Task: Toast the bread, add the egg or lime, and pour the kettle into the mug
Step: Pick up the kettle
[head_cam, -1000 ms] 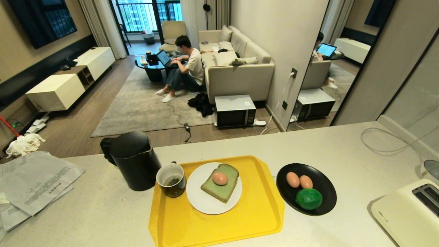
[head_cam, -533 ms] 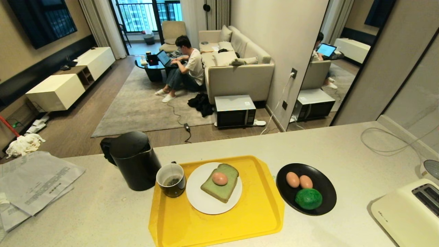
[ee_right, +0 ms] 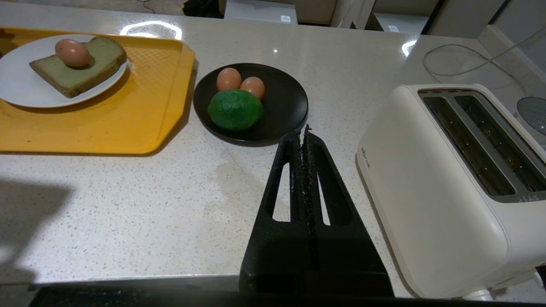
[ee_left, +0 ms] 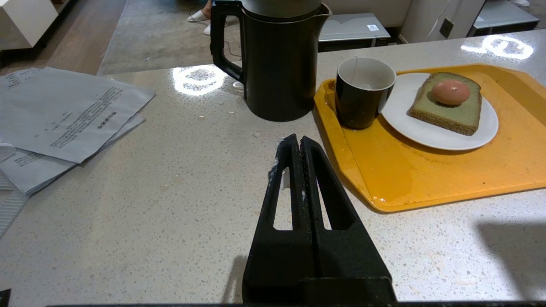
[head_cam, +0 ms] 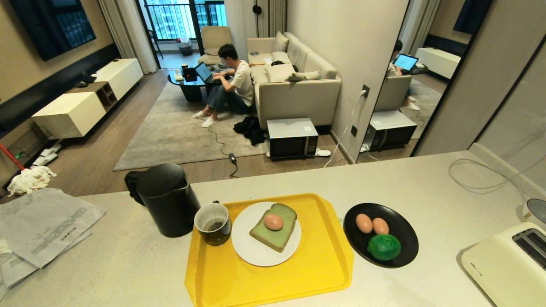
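Note:
The pale green bread (head_cam: 274, 233) lies on a white plate (head_cam: 256, 256) on the yellow tray (head_cam: 239, 281), with an egg (head_cam: 273, 221) on top of it. The dark mug (head_cam: 213, 223) stands at the tray's left corner, beside the black kettle (head_cam: 167, 199). Two more eggs (head_cam: 364, 223) and the lime (head_cam: 384, 247) sit in a black dish (head_cam: 405, 238). My left gripper (ee_left: 297, 140) hovers shut over the counter, short of the kettle (ee_left: 279, 59) and mug (ee_left: 362, 91). My right gripper (ee_right: 303, 135) is shut and empty, near the dish's (ee_right: 286, 102) edge beside the toaster (ee_right: 448, 179). Neither arm shows in the head view.
A cream toaster (head_cam: 507, 264) stands at the counter's right end with its cable (head_cam: 477, 179) looping behind. Loose papers (head_cam: 42, 230) lie at the left end. Beyond the counter, a person sits on the floor by a sofa (head_cam: 294, 85) in the living room.

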You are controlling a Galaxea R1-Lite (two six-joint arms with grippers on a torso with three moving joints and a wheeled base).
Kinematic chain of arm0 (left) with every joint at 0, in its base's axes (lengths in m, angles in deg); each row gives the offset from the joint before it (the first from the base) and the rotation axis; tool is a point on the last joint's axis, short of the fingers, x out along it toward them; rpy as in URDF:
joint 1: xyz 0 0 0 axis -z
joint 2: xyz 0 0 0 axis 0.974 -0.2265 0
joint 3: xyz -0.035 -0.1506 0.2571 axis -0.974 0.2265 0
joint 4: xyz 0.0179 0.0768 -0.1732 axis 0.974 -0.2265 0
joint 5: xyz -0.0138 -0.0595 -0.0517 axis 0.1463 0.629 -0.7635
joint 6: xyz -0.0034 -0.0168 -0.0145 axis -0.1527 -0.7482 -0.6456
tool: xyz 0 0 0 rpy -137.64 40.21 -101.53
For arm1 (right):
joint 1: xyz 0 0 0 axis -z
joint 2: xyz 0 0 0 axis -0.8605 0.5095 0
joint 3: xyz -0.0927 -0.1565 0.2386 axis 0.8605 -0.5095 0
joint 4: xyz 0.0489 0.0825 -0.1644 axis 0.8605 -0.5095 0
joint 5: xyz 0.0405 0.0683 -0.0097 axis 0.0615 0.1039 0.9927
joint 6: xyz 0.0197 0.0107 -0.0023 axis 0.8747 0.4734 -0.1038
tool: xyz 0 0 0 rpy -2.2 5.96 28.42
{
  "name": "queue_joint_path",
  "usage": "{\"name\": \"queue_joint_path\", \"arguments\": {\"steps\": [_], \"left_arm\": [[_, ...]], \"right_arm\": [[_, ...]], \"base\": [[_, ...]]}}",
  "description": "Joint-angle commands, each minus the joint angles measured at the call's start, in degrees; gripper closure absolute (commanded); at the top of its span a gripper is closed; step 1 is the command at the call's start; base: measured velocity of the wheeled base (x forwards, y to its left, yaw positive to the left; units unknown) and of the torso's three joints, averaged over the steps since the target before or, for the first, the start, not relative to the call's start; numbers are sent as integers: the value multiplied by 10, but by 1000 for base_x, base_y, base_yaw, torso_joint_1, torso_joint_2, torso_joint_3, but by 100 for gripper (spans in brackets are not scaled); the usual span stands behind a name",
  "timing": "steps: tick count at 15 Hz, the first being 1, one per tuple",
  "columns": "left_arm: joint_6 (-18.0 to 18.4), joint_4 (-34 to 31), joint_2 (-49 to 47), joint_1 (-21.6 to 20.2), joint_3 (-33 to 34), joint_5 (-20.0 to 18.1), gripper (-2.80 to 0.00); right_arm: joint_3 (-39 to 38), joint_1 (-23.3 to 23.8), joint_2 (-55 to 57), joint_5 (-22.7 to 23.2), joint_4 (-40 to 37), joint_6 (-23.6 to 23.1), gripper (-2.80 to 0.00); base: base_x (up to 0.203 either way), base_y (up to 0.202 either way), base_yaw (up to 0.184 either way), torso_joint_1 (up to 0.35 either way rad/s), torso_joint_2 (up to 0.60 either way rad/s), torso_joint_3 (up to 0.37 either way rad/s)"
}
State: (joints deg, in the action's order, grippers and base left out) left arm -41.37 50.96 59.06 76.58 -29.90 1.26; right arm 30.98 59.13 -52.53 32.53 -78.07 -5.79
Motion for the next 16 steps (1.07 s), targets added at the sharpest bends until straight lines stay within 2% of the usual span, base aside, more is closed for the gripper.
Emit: {"name": "queue_joint_path", "arguments": {"steps": [1, 3, 6, 16], "left_arm": [[0, 0, 0, 0, 0, 0, 0], [-1, 0, 0, 0, 0, 0, 0], [0, 0, 0, 0, 0, 0, 0], [0, 0, 0, 0, 0, 0, 0]], "right_arm": [[2, 0, -2, 0, -2, -1, 0], [-1, 0, -2, 2, 3, -13, 0], [-2, 0, -2, -4, 6, 12, 0], [-2, 0, -2, 0, 6, 0, 0]], "base": [[0, 0, 0, 0, 0, 0], [0, 0, 0, 0, 0, 0], [0, 0, 0, 0, 0, 0], [0, 0, 0, 0, 0, 0]]}}
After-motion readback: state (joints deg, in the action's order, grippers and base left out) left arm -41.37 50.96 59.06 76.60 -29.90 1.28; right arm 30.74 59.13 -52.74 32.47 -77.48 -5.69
